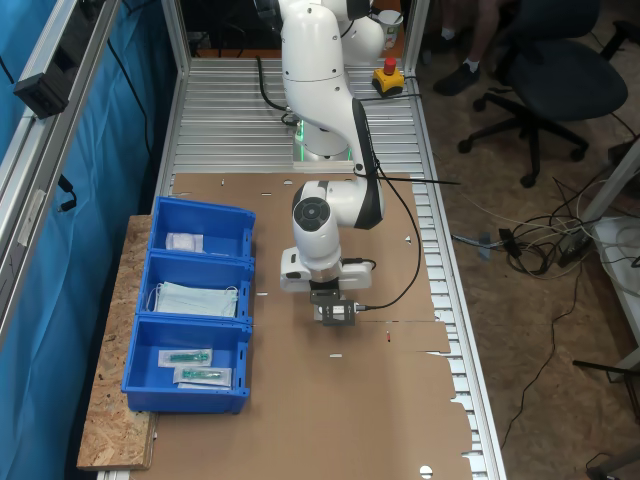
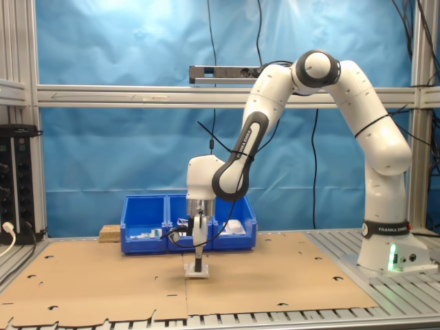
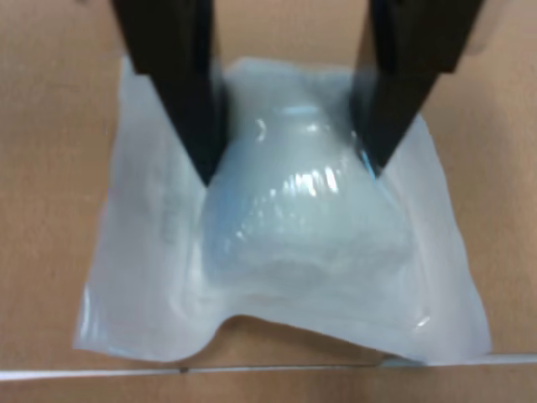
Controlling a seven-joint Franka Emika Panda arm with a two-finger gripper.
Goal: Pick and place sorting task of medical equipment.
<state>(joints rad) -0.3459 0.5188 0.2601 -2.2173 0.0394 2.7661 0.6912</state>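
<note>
Sitting in separate bins [image 1: 240, 225]: packet [image 1: 184, 241], masks [image 1: 196, 299]

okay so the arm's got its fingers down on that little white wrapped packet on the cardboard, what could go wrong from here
1. In the wrist view the fingers pinch only one end of the white packet, and the wrap bulges between them; it may slip out on lifting.
2. The blue bins already hold masks and other packets, so it could be dropped into the wrong compartment.

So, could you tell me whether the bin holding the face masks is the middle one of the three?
Yes, in the first exterior view the face masks lie in the middle of the three blue bins.
</note>
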